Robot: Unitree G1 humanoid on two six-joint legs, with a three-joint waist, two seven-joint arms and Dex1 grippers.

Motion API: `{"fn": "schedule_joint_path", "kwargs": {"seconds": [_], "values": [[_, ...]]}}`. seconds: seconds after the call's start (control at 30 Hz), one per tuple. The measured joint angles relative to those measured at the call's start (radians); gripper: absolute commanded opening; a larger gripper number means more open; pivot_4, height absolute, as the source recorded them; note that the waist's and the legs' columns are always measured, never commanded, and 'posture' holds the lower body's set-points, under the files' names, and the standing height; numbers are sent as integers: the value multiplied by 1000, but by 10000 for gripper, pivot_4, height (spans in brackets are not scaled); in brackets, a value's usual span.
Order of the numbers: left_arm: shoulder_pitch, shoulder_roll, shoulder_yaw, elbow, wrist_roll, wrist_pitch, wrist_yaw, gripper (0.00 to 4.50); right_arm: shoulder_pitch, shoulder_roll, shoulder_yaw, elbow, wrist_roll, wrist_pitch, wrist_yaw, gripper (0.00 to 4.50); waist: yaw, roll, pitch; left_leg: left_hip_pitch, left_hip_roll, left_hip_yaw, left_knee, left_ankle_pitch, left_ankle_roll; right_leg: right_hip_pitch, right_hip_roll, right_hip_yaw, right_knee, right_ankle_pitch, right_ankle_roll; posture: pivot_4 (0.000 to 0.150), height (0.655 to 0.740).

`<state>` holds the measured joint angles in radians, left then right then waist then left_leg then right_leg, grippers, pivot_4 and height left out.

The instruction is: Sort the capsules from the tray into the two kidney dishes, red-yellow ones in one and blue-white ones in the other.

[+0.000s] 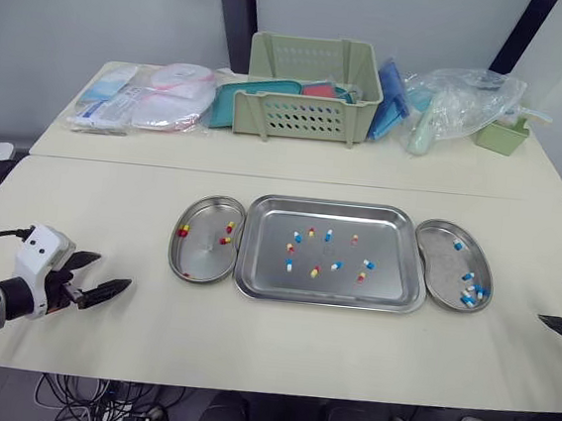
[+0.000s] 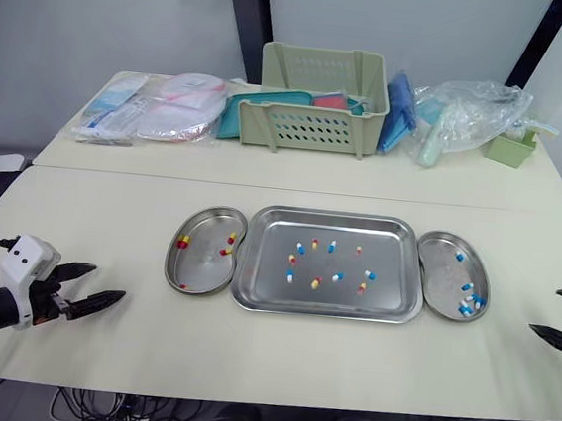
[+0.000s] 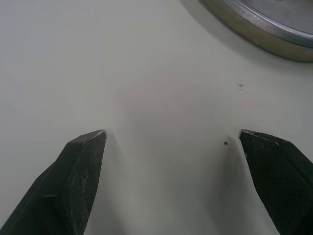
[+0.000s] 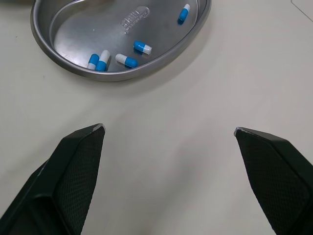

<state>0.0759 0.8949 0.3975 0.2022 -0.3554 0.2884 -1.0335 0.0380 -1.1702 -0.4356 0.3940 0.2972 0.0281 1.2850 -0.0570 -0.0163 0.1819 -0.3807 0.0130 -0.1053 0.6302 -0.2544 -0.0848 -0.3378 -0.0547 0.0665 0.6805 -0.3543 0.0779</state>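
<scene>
Capsules [image 1: 314,271] lie scattered across the middle of the steel tray [image 1: 392,293], red-yellow and blue-white mixed together, none of them touching. The tray sits at the centre of the desk [image 1: 248,347], with a kidney dish tucked just beside each short end.

Over on the robot's left, the left kidney dish [image 1: 200,259] holds a few red-yellow capsules [image 1: 184,229], most near its far end and one near its front rim. On the other side, the right kidney dish [image 1: 441,271] carries the blue-white capsules [image 4: 127,60]: one alone at the far end, the rest gathered toward the near end.

And the arms? The left end effector [image 1: 112,271] hangs over bare desk, well apart from the left dish, its two black fingers spread wide and gripping nothing. The right end effector [image 1: 552,301] is out at the desk's right edge, near the right dish, fingers likewise parted and empty.

Behind, a second desk [image 1: 523,174] bears a pale green basket [image 1: 312,99], flat packets and a clear plastic bag [image 1: 465,104].
</scene>
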Motion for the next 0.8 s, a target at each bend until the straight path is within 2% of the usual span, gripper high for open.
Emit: {"fn": "schedule_joint_path", "kwargs": {"seconds": [0.43, 0.63, 0.8], "values": [[197, -2, 90, -199, -108, 60, -80, 45000, 29, -1, -17, 6, -3, -9, 2, 44759, 0, 0, 0, 0, 0, 0, 0, 0, 0, 0, 0, 0, 0, 0, 0, 1500, 7400], [233, -143, 93, -396, -174, -35, -109, 45000, 70, -2, -46, 58, -35, -81, -10, 44759, 3, 0, 0, 0, 0, 1, 0, 0, 0, 1, 0, 1, -1, 0, 0, 1500, 7400], [243, -215, 7, -518, -201, -33, -88, 45000, 151, -2, -97, 34, -40, -102, -12, 44759, 3, 0, 0, 0, 0, 1, 0, 0, 0, 1, 0, 1, -1, 0, 0, 1500, 7400]]}}
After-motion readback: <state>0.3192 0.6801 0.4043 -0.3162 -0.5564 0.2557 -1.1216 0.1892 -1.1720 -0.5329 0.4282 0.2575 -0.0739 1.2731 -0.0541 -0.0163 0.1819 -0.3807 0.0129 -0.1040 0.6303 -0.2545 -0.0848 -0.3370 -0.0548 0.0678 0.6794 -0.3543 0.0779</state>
